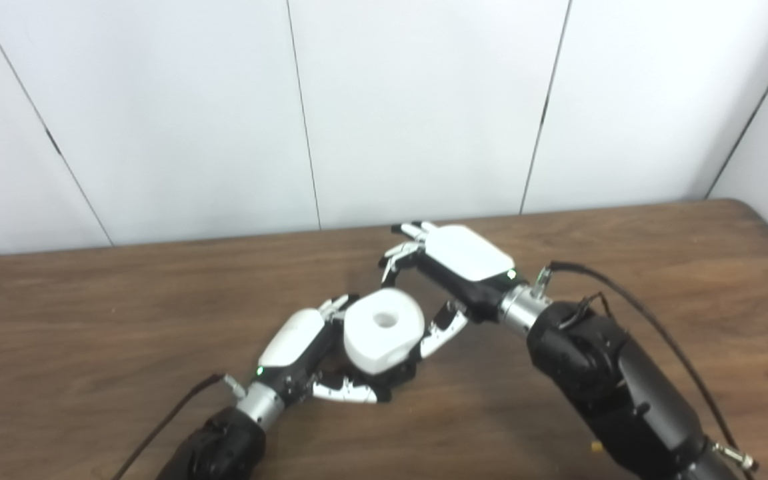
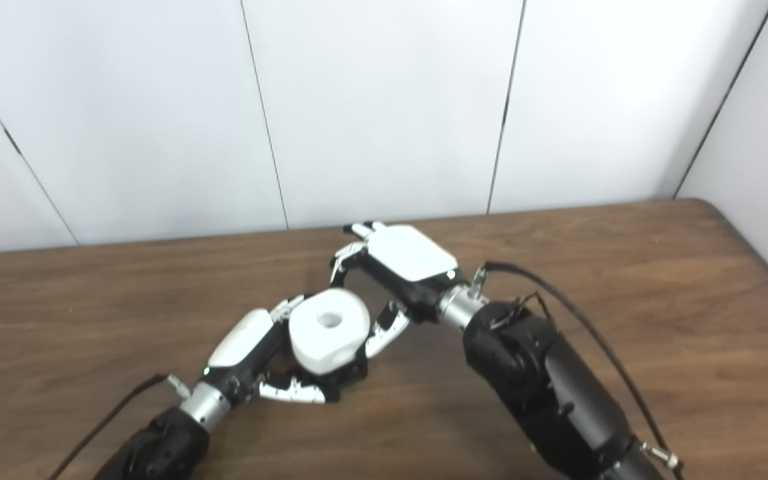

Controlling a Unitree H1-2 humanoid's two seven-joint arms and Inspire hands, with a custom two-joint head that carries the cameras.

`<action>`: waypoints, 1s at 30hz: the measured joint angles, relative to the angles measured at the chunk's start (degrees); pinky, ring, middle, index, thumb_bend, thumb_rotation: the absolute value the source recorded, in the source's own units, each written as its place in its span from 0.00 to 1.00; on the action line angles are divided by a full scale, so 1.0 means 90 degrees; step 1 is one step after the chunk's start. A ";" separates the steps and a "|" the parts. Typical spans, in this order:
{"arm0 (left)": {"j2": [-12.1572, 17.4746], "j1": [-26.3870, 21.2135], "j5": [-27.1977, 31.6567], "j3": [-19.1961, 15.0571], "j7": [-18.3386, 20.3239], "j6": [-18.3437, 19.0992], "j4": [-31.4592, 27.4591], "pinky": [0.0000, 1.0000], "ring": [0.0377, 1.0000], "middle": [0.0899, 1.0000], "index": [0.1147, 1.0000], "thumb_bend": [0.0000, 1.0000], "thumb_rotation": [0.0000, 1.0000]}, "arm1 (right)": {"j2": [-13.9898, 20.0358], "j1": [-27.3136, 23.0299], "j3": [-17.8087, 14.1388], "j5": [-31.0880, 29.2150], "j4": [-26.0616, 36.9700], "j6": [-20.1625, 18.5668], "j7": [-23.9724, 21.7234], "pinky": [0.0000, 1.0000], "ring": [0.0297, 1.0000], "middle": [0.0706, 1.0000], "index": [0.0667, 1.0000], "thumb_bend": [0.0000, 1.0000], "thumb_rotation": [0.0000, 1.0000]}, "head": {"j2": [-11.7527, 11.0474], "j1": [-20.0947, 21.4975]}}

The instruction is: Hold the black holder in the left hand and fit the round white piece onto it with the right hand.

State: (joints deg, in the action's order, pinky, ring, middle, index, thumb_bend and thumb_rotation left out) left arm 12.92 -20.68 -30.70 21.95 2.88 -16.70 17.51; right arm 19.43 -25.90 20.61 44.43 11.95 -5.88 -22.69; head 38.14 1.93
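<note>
A: What is the biggest thing here?

B: The brown wooden bench (image 1: 91,320). It fills the near part of the view. A white wall (image 1: 417,100) stands at the far side.

A: Where are the arms?

B: Both come in from the near edge. The right hand (image 1: 454,267) sits in the middle, a bit far. The left hand (image 1: 304,353) is nearer and to its left.

A: What is the left hand doing?

B: Its fingers (image 1: 347,393) wrap around a dark thing under the round white piece (image 1: 384,330). That must be the black holder (image 1: 394,377), but only a bit of it shows.

A: And the white piece?

B: It sits on top of the holder, in the left hand. It has a hole in the top.

A: Does the right hand hold it?

B: I cannot tell. The thumb (image 1: 444,330) points down at the right side of the white piece, but I cannot tell if it touches.
</note>
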 measured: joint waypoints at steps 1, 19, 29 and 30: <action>0.0000 0.0000 0.0001 0.0000 0.0002 0.0001 -0.0001 1.00 0.97 0.73 0.41 0.52 0.05 | 0.0000 0.0010 0.0000 -0.0001 0.0005 -0.0001 -0.0005 1.00 0.97 0.76 0.44 0.52 0.14 | 0.0000 0.0000; -0.0018 0.0029 -0.0006 -0.0006 0.0056 0.0098 -0.0102 1.00 0.97 0.73 0.41 0.52 0.05 | 0.0125 0.0165 0.0031 -0.0046 0.0171 -0.0029 -0.0253 1.00 0.95 0.76 0.44 0.52 0.14 | 0.0166 -0.0107; -0.0076 0.0094 -0.0009 -0.0003 0.0059 0.0166 -0.0188 1.00 0.97 0.73 0.41 0.52 0.05 | -0.0044 0.0185 0.0128 0.0054 0.0161 -0.0072 -0.0333 1.00 0.95 0.76 0.44 0.52 0.14 | 0.0166 -0.0166; -0.0076 0.0094 -0.0009 -0.0003 0.0059 0.0167 -0.0188 1.00 0.97 0.73 0.41 0.52 0.05 | -0.0042 0.0185 0.0127 0.0064 0.0160 -0.0072 -0.0334 1.00 0.96 0.76 0.44 0.52 0.14 | 0.0166 -0.0166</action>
State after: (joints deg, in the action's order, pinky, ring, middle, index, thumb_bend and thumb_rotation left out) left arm 12.24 -19.84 -30.78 21.92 3.41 -15.20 15.82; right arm 19.05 -24.23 21.76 45.00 13.39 -6.53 -25.69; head 39.64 0.44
